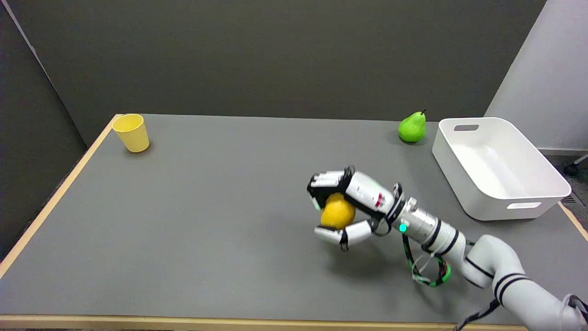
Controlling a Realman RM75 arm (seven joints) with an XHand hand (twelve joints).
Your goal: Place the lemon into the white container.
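Observation:
The lemon (337, 212), yellow-orange and round, sits in the grip of my right hand (347, 204) near the middle of the grey table. Fingers curl over its top and far side, and the thumb wraps under its near side. A shadow on the table below suggests the lemon is off the surface. The white container (528, 208), an empty rectangular tub with handle slots, stands at the table's right edge, well to the right of the hand and a little farther back.
A green pear (412, 128) stands upright just left of the container's far corner. A yellow cup (132, 132) stands at the far left corner. The table (206, 220) has a wooden rim.

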